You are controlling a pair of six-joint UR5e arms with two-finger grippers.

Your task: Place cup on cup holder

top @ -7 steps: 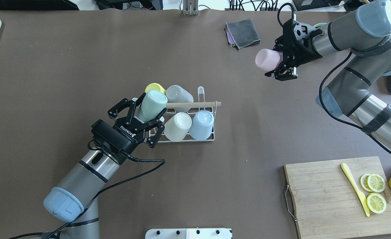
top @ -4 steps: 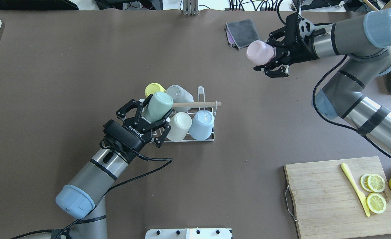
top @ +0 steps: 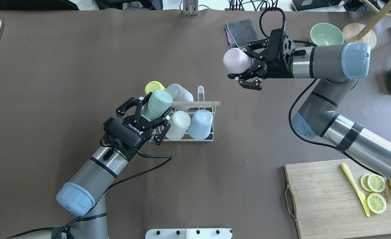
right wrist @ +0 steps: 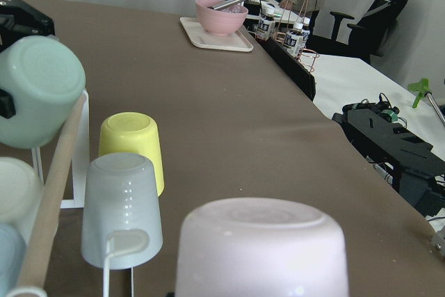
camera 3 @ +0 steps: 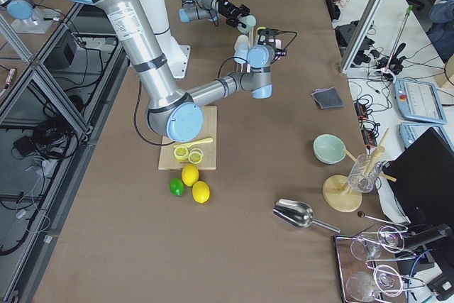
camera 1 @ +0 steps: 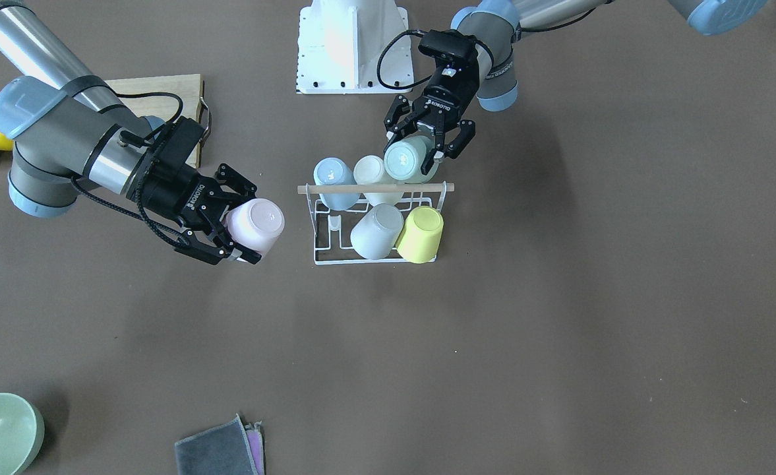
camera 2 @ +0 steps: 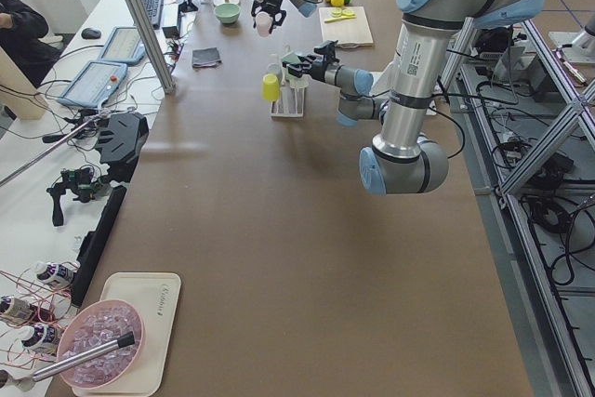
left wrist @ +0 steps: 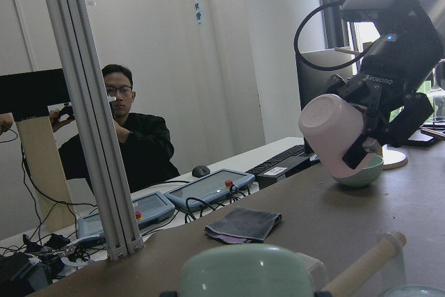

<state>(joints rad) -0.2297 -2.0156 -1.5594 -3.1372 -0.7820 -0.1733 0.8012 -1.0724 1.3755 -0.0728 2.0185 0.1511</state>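
Over the last second the right end effector [top: 243, 64], pinching the pink cup [top: 236, 60] on its side, had travelled across the desk [top: 82, 66] toward the cup holder [top: 195, 140], yet remained well apart from it. The left end effector [top: 153, 109] had advanced slightly and still clamped the mint cup [top: 158, 103], tilted, at the left end of the wooden rod [top: 195, 103]. Both placements appeared unfinished. The front-facing view showed a bare prong [camera 1: 335, 224] beside the grey cup [camera 1: 374, 231], just as evident from overhead, and probably the pink cup's destination.

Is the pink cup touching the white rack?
Apart. Overhead view: the pink cup, held by the right hand, has bare table between it and the cup holder.
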